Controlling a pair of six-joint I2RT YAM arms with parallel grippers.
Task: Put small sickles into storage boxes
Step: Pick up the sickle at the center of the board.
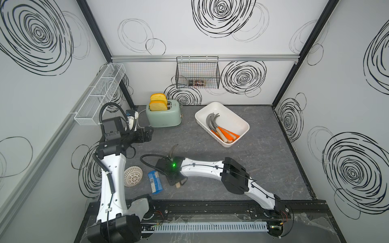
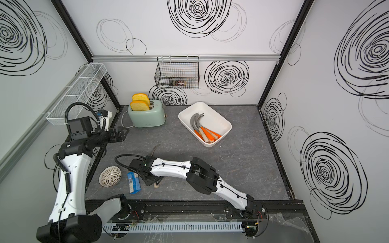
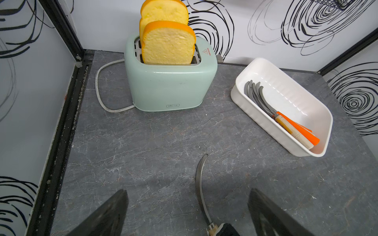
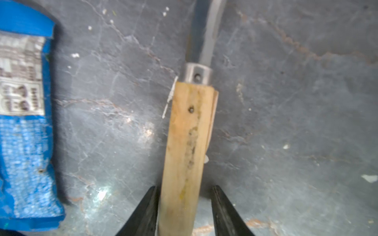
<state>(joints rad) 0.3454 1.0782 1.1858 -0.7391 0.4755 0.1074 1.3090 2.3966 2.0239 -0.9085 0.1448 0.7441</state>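
Observation:
One small sickle with a pale wooden handle (image 4: 188, 143) lies low at the front middle of the table. Its grey blade (image 1: 174, 149) (image 2: 155, 149) (image 3: 199, 183) points toward the back. My right gripper (image 1: 177, 181) (image 2: 152, 181) (image 4: 184, 187) is shut on the handle's rear part, with a finger on each side. The white storage box (image 1: 227, 117) (image 2: 212, 117) (image 3: 286, 98) sits at the back right and holds several sickles (image 1: 219, 130) (image 3: 286, 124) with orange and wooden handles. My left gripper (image 1: 147, 134) (image 2: 121, 134) (image 3: 187, 191) hovers open and empty at the left.
A mint toaster (image 1: 163, 115) with two bread slices stands at the back left. A blue packet (image 1: 155, 182) (image 4: 24, 132) lies right beside the right gripper, with a white perforated bowl (image 1: 133, 176) further left. A black wire basket (image 1: 197, 72) and a white mesh rack (image 1: 101, 96) hang on the walls.

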